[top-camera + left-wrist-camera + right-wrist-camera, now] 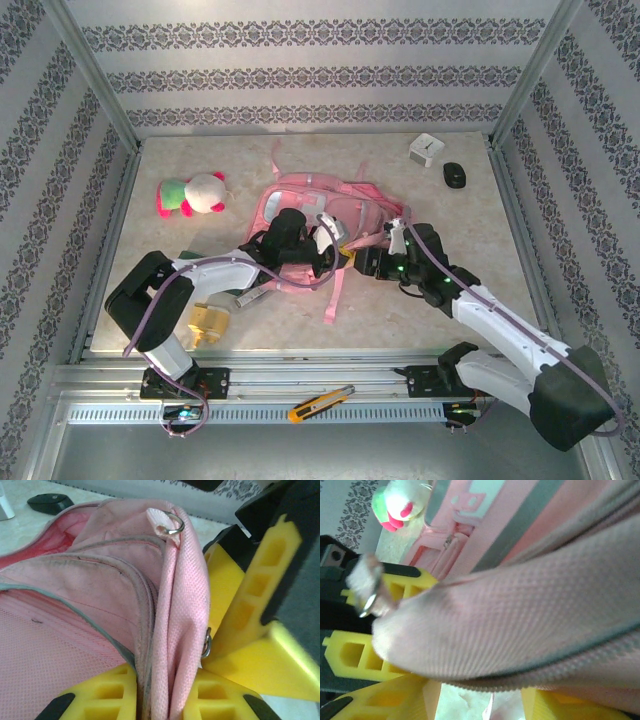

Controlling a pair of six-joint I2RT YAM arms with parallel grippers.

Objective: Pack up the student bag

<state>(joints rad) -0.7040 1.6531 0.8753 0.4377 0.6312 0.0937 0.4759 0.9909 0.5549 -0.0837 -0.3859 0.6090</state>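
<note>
At the middle of the table, seen from above, lies the student bag (pixel 340 205), with both arms meeting at its six o'clock edge. The left gripper (pixel 160 695) is closed tight on a fold of the bag's pink cloth, its yellow fingers (pixel 105 697) pressing the fold from both sides. The right gripper (pixel 475 702) faces it from the three o'clock side. Its jaws stand partly apart around the same edge, with bare tabletop showing between them, and whether they touch the cloth cannot be told.

The step looks like opening the bag's mouth so that things can go in. To do it well, the left pinch should hold firm while the right takes the opposite lip rather than the same fold. Then the two should draw apart slowly, since cloth this soft will slip or bunch.

The bag is limp, woven pink fabric with grey zip lines and a metal zip ring (pixel 172 525) at its top edge. A plush toy (pixel 192 195) waits at ten o'clock from the bag, well apart from it.
</note>
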